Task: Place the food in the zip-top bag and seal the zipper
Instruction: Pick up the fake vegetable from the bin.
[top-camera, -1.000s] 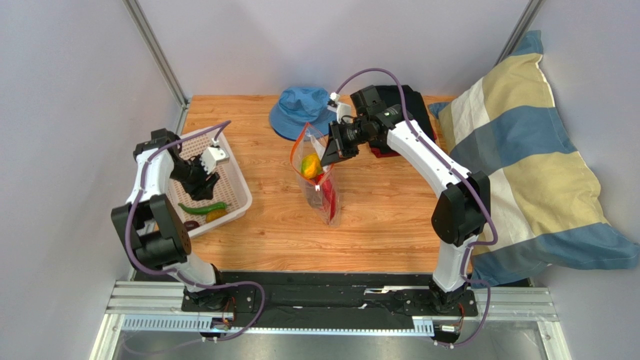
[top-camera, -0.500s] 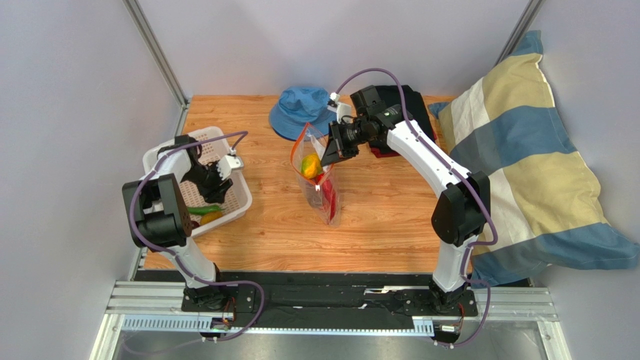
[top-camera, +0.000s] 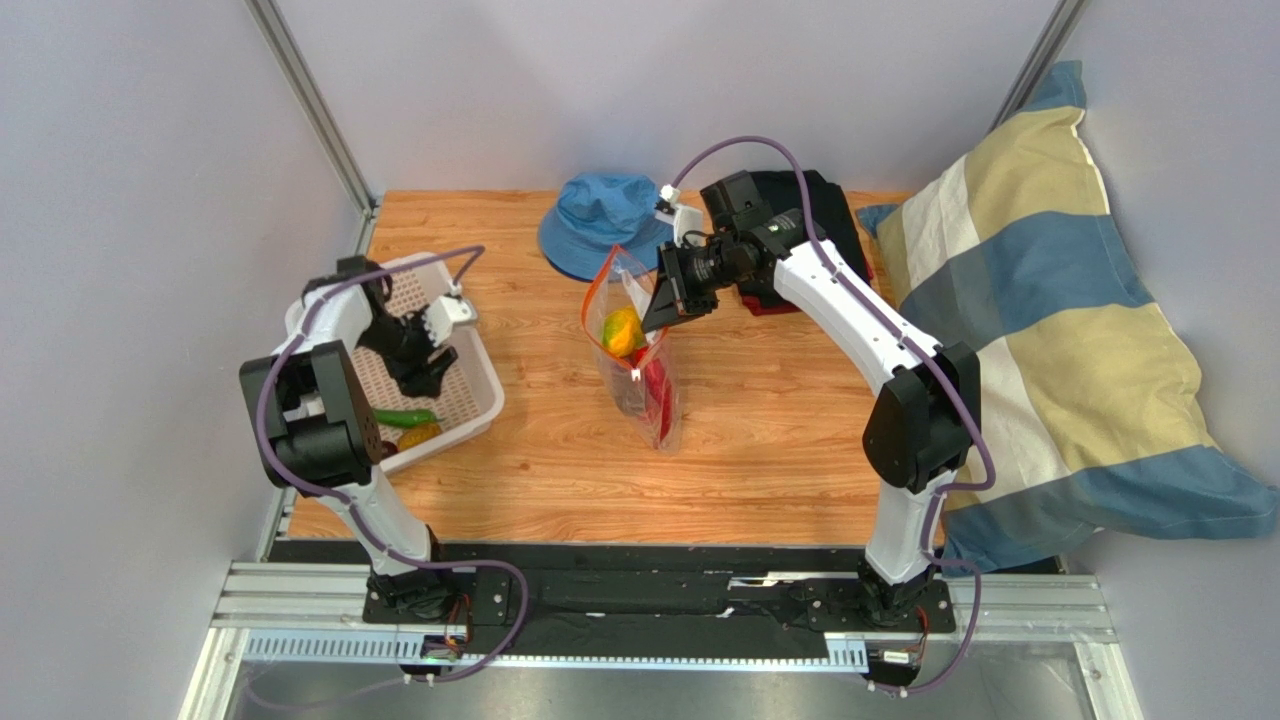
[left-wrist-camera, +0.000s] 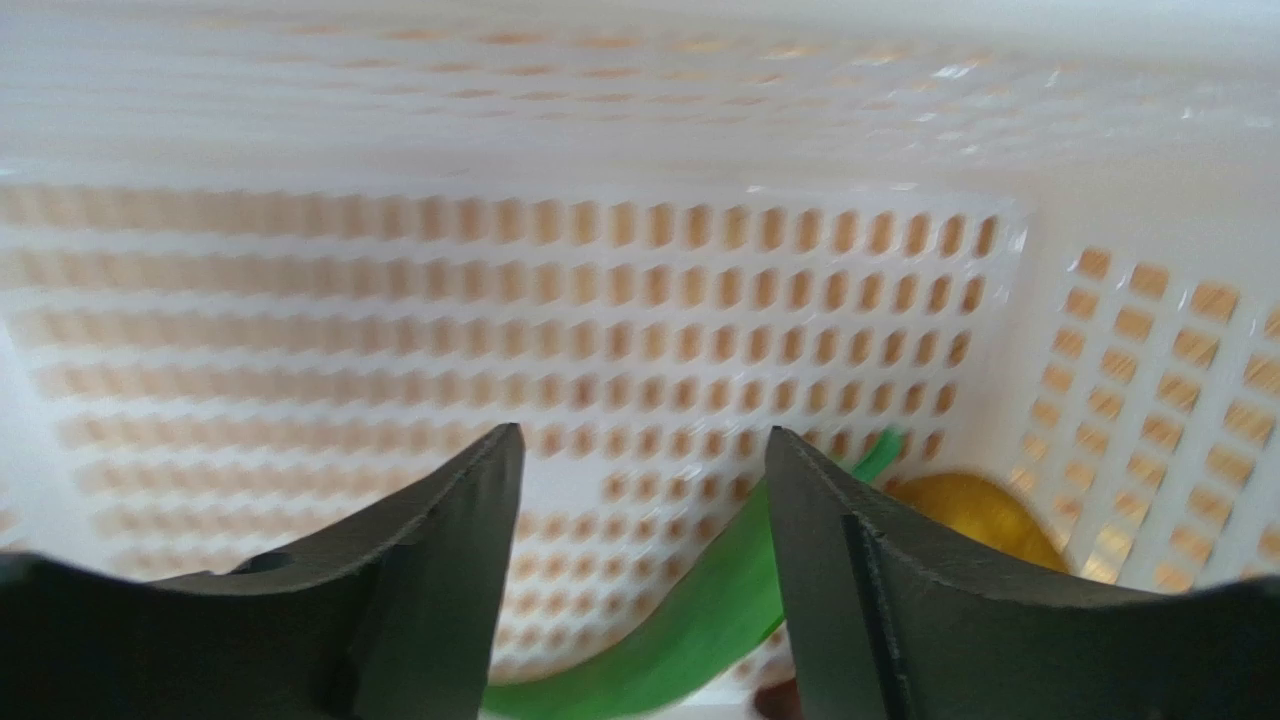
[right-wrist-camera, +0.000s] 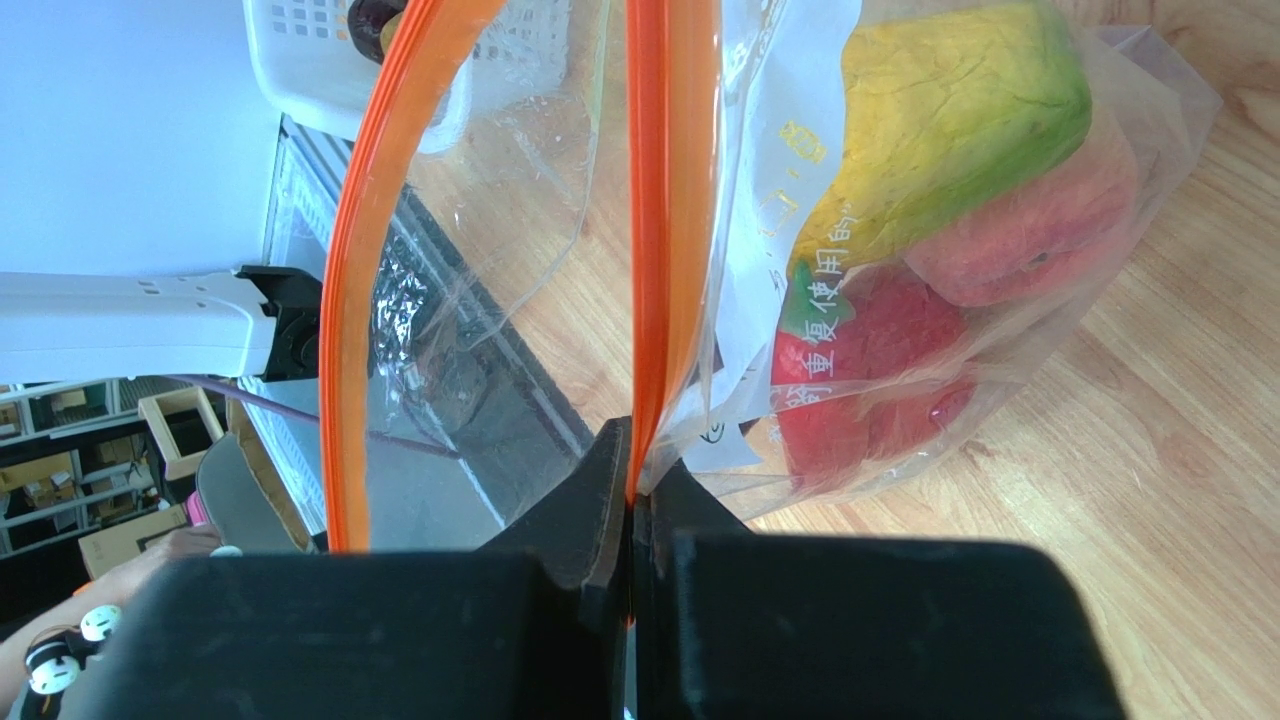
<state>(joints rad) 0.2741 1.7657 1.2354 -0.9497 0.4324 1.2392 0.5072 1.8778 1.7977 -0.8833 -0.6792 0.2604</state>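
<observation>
A white mesh basket (top-camera: 481, 371) is parked at the left side of the wooden table (top-camera: 751, 450), turned a bit askew to the table edge. In the left wrist view, wood colour can be seen through its slotted floor. A blue bucket hat (top-camera: 598, 222) is laid at the far edge, roughly mid-table. Just right of it something black (top-camera: 837, 210) is dumped, with a bit of red showing at its near side; what it is can't be made out. A big pillow (top-camera: 1052, 345), blocked in blue, cream and yellow, is slumped along the right side. An aluminium rail (top-camera: 661, 618) is run across the near edge.
</observation>
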